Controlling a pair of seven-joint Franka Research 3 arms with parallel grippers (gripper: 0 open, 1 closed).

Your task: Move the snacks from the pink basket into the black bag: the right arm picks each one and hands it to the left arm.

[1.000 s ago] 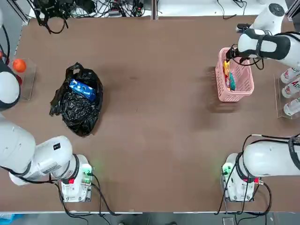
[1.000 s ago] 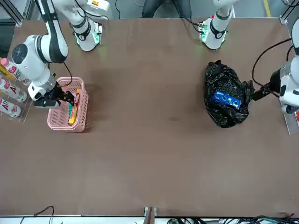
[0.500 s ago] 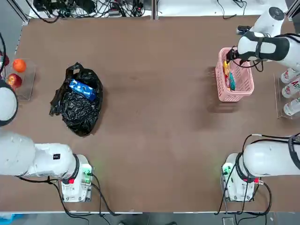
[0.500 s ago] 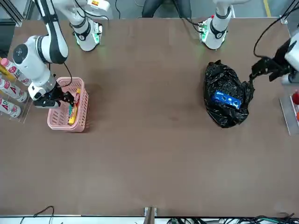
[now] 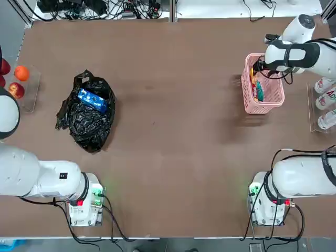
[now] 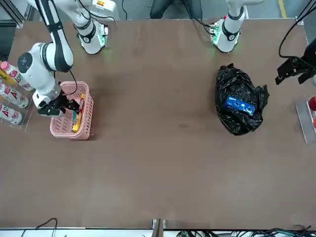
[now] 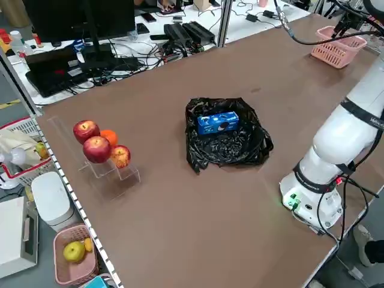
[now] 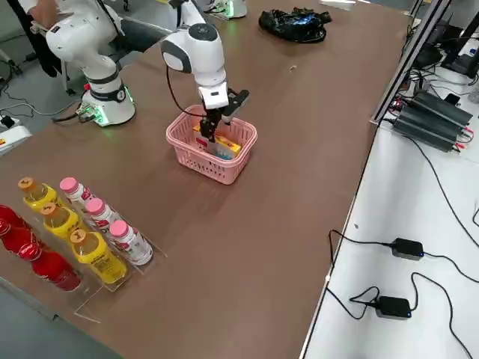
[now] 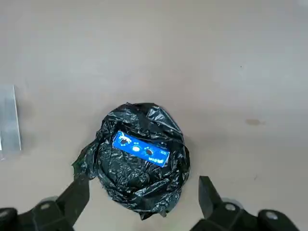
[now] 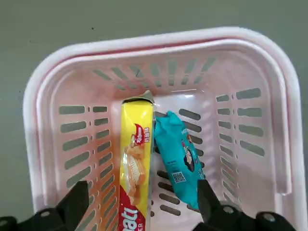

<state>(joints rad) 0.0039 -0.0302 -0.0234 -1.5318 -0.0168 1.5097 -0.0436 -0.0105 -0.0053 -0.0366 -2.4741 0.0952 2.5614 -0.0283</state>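
The pink basket (image 5: 271,97) (image 6: 65,129) (image 8: 196,158) stands at the table's right side. A yellow snack (image 10: 134,168) and a slim teal snack (image 10: 179,159) lie side by side in it. My right gripper (image 5: 257,65) (image 6: 74,104) (image 8: 210,129) (image 10: 142,192) hangs open just over them, one finger on each side of the pair. The blue snack (image 5: 93,100) (image 6: 238,104) (image 9: 140,149) lies in the black bag (image 5: 86,123) (image 6: 239,123) (image 7: 231,147) (image 9: 139,183) at the left. My left gripper (image 6: 287,73) (image 9: 143,185) is open, well above the bag.
Apples and an orange (image 5: 18,79) (image 7: 99,147) sit on a clear stand at the table's left edge. Bottles (image 5: 325,100) (image 6: 10,94) (image 8: 82,232) stand in a clear rack right of the basket. Cables (image 5: 105,8) lie beyond the far edge.
The left arm has lifted away from the black bag. The right gripper has shifted slightly over the basket.
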